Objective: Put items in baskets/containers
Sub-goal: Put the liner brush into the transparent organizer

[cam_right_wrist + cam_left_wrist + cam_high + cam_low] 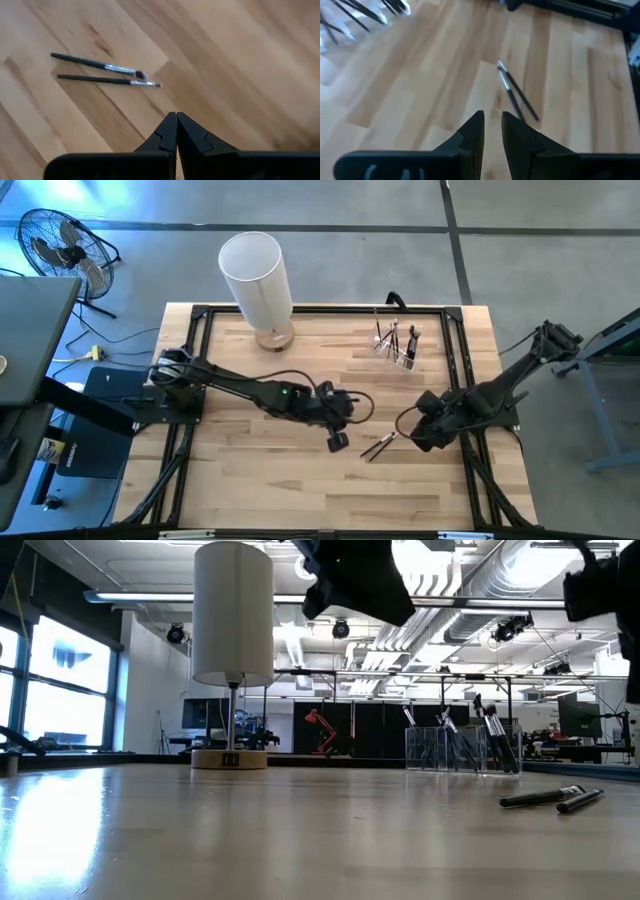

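Note:
Two thin dark-handled brushes (378, 446) lie side by side flat on the wooden table, also visible in the low view (550, 798). My left gripper (493, 120) hovers above the table just to their left, fingers a narrow gap apart and empty; the brushes (516, 91) lie ahead of it. My right gripper (176, 119) hovers just to their right, shut and empty, with the brushes (105, 72) ahead of it. The small clear holder (397, 346) stands near the far edge with several brushes upright in it. The tall white cylinder (256, 275) stands on its tan base (274, 337) at far centre-left.
A black frame (320, 310) runs around the table's edges. Bare wood lies between the cylinder's base and the clear holder (460, 745) and along the near side. A fan (60, 245) and a grey cabinet stand on the floor off the table's left.

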Tool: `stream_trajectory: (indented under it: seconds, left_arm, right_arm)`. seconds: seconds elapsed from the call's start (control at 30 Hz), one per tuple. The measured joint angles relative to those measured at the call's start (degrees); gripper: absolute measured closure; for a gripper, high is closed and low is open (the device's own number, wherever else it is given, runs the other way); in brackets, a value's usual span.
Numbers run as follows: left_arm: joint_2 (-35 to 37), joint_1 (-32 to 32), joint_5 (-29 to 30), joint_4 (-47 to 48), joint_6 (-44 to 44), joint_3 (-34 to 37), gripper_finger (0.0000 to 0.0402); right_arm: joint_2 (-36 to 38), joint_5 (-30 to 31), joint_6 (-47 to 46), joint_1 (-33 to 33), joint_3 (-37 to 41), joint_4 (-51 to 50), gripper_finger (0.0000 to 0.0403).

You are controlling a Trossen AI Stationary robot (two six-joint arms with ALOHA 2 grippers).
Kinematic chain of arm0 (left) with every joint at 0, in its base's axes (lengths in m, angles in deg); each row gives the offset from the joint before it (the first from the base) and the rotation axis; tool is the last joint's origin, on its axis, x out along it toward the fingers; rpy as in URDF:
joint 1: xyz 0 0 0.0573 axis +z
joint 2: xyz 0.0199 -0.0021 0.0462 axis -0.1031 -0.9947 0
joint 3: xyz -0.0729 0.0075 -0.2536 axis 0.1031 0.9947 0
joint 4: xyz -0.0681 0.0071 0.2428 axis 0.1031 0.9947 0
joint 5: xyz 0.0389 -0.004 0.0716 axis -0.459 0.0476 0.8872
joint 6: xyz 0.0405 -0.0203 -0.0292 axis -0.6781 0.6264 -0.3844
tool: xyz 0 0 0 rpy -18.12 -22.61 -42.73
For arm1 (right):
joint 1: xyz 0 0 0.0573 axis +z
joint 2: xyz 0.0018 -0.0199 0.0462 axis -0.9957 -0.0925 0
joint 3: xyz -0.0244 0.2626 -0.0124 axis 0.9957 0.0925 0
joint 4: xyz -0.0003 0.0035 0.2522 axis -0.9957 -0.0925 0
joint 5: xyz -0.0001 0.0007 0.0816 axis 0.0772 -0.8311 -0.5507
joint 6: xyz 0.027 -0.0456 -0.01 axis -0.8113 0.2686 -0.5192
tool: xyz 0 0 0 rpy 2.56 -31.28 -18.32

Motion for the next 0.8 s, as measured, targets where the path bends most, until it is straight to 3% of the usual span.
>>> stream_trajectory:
  seconds: [0.2,0.4,0.6,0.8]
  left_arm:
    - [-1.4,0.1,-5.7,3.4,2.2,-2.0,0.0338]
    - [3.3,0.1,-5.1,1.4,0.5,3.3,0.0338]
    - [14.0,0.1,-3.9,-10.7,-0.7,17.7,0.0338]
    - [28.5,-0.3,-1.8,-14.7,-0.2,32.6,0.0338]
  right_arm:
    - [0.0,-2.5,-11.0,0.2,3.1,5.9,0.0402]
    - [-2.3,-1.5,-15.6,1.8,3.7,11.1,0.0402]
    - [-8.4,-3.4,-19.2,3.4,3.4,15.1,0.0403]
    - [-15.7,-4.6,-19.4,1.9,-2.8,13.7,0.0403]
